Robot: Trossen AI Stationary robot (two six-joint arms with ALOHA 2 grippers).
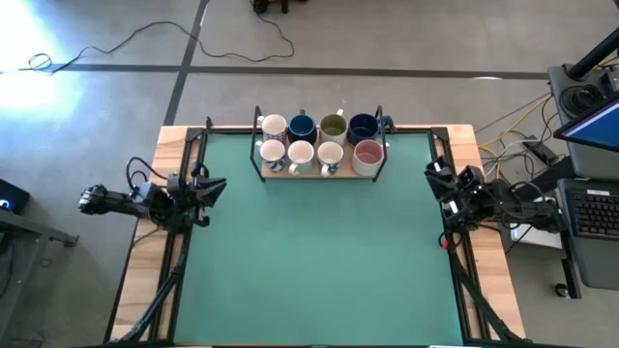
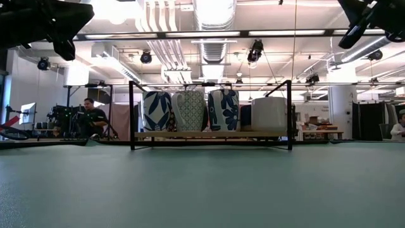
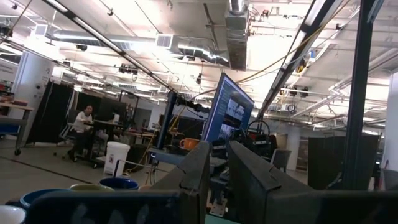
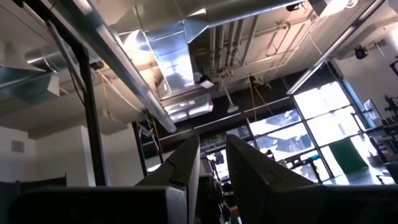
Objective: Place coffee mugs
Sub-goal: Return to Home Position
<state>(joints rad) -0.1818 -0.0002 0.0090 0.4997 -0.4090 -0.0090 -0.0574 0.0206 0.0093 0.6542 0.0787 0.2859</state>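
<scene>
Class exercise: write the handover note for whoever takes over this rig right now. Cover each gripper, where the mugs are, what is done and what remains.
Left gripper: fingers slightly apart, empty, raised at the left edge of the mat.
Right gripper: the same, at the mat's right edge.
Mugs: all eight stand on the shelf at the far middle of the mat, in two rows of four. The pink-inside mug is at the front right, the olive-inside mug in the back row.
Done: no mug remains on the mat.
Left: placing looks finished. At most, confirm both arms are parked.
</scene>
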